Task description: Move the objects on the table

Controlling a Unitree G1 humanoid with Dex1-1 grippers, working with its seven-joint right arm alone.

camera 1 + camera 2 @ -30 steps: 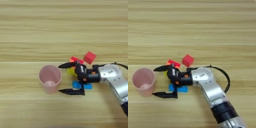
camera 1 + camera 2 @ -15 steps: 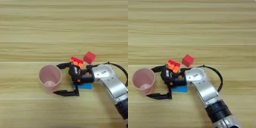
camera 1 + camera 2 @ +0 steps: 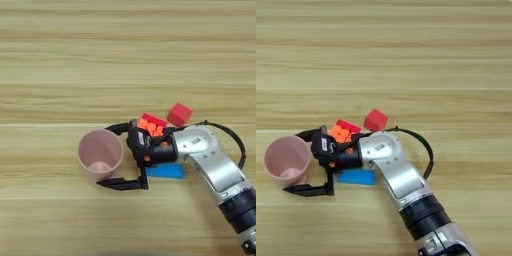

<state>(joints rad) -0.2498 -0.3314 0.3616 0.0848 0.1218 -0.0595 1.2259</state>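
A translucent pink cup [image 3: 99, 155] stands upright on the wooden table [image 3: 60, 65], left of centre. My right gripper [image 3: 104, 156] is open, reaching in from the right. One black finger [image 3: 119, 128] lies along the cup's far right rim and the other black finger [image 3: 120, 184] sits just in front of its near side, so the cup's right half lies between them. The multicoloured puzzle cube [image 3: 153, 124], showing red and orange, sits right behind the gripper's wrist. A small red cube [image 3: 179, 114] lies to its right. A flat blue bar [image 3: 165, 172] lies partly under the wrist.
The silver forearm [image 3: 215, 170] runs to the bottom right corner, with a black cable [image 3: 235, 140] looping beside it. Bare wood spreads across the far half and the left side of the table.
The gripper has moved left, from beside the puzzle cube and blue bar to the cup, and its open fingers now flank the cup. The cup and the other objects have stayed put.
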